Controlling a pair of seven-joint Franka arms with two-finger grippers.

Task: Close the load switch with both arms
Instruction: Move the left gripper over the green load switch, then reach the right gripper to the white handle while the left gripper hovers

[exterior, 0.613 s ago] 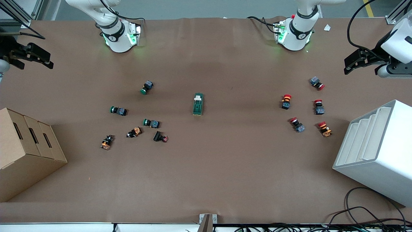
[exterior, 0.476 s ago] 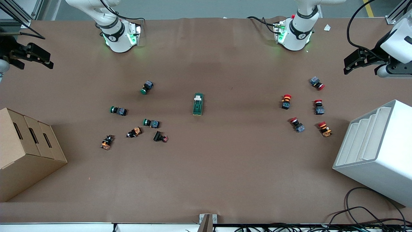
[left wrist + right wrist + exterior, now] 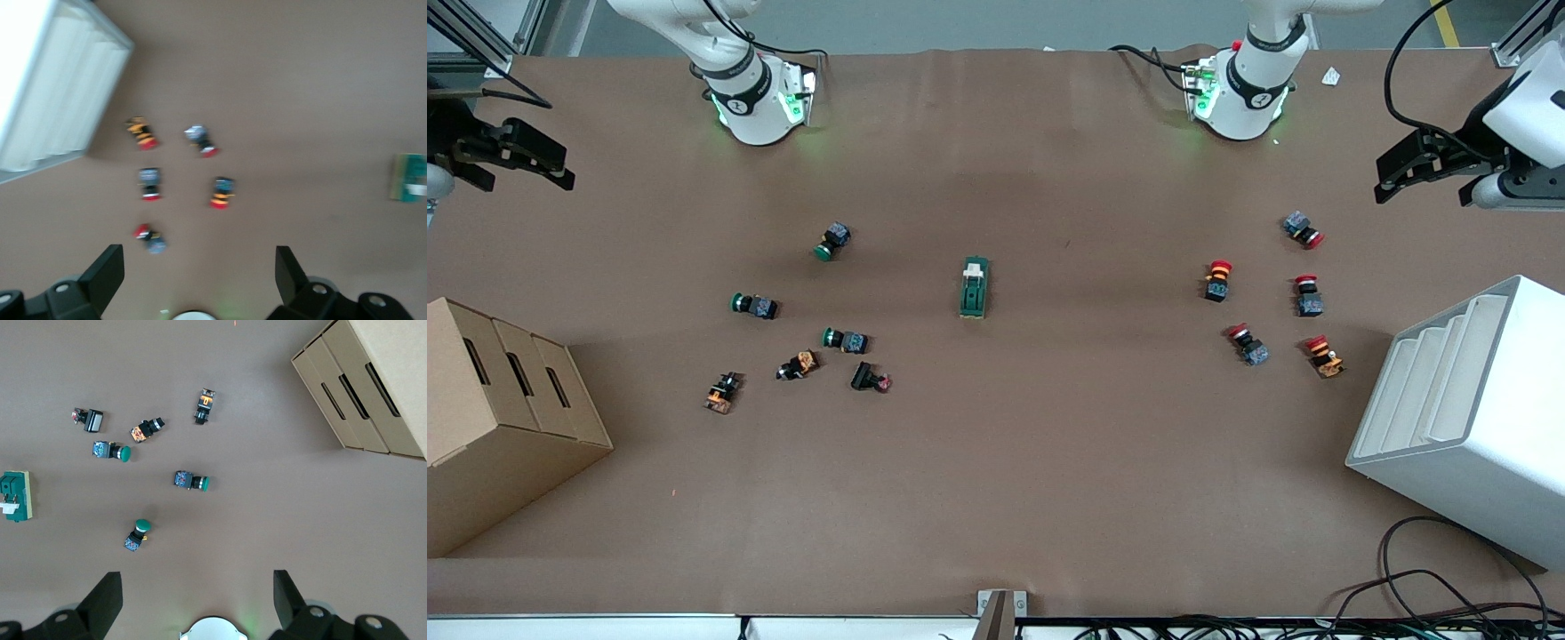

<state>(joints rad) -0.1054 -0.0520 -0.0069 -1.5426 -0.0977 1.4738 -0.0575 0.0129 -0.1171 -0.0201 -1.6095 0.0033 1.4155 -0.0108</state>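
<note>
The load switch (image 3: 975,287), a dark green block with a white lever piece, lies at the middle of the brown table. It also shows at the edge of the left wrist view (image 3: 409,177) and of the right wrist view (image 3: 15,496). My left gripper (image 3: 1389,174) is open and empty, high over the table's edge at the left arm's end. My right gripper (image 3: 560,169) is open and empty, high over the table's edge at the right arm's end. Both are well away from the switch.
Several red-capped push buttons (image 3: 1217,279) lie toward the left arm's end, beside a white slotted rack (image 3: 1467,409). Several green-capped and orange push buttons (image 3: 844,339) lie toward the right arm's end, near cardboard boxes (image 3: 489,418).
My left gripper has shifted slightly away from the front camera at its end of the table. The right arm and the switch have not moved.
</note>
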